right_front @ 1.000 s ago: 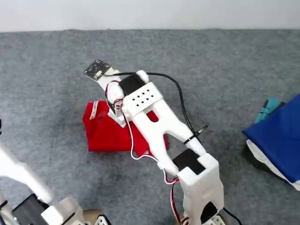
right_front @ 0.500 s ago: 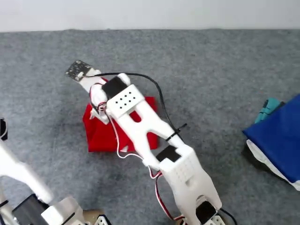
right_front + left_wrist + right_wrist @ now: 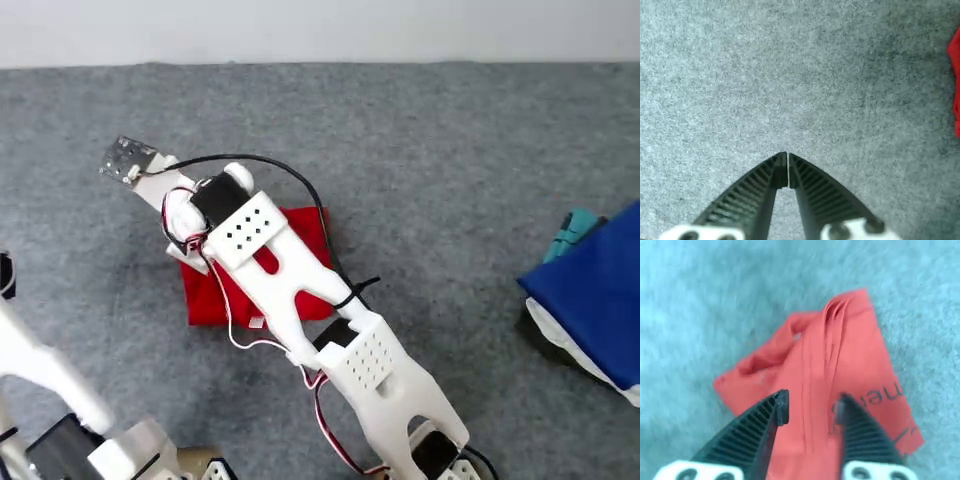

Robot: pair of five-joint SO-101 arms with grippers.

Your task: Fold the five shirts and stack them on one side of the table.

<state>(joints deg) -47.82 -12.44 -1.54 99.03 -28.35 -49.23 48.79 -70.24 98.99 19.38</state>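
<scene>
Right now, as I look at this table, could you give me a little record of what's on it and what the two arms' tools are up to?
Surface: grey table
Red shirt: folded, lying flat, partly under the right arm
Right tool: open, over the red shirt; contact cannot be told
Left tool: shut, empty, over bare table, apart from the red shirt
Pile at the table's edge: blue cloth on top, white cloth beneath, something teal behind
</scene>
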